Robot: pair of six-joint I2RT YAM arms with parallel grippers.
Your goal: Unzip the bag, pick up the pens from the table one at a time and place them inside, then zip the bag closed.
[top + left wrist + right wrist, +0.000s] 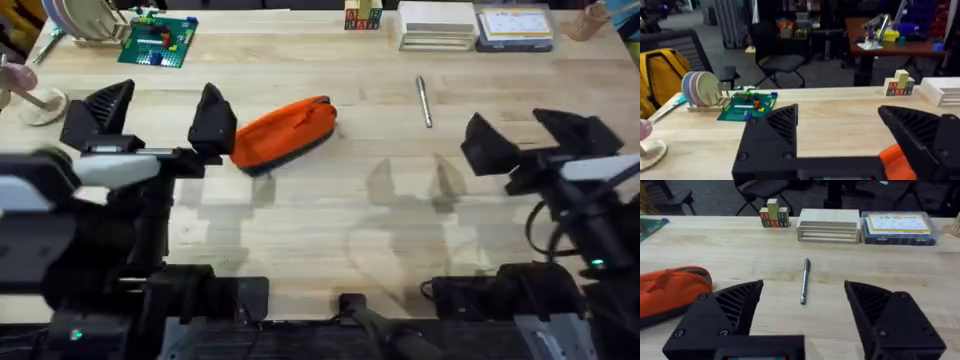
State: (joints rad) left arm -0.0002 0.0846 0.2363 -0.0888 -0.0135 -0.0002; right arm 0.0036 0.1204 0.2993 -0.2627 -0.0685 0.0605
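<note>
Bright orange bag (285,132), dark underside.

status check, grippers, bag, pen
Left gripper open beside the orange bag. Right gripper open, empty. Bag looks zipped. Silver pen on the table, nothing blocking.

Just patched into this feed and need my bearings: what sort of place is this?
Likely a robotics lab or workshop. The wooden table carries practice props like lettered blocks and a green brick baseplate, and behind it stand office chairs and a cluttered workbench.

Bare table (330,220) btwn bag (285,132), pen (424,101)
</note>
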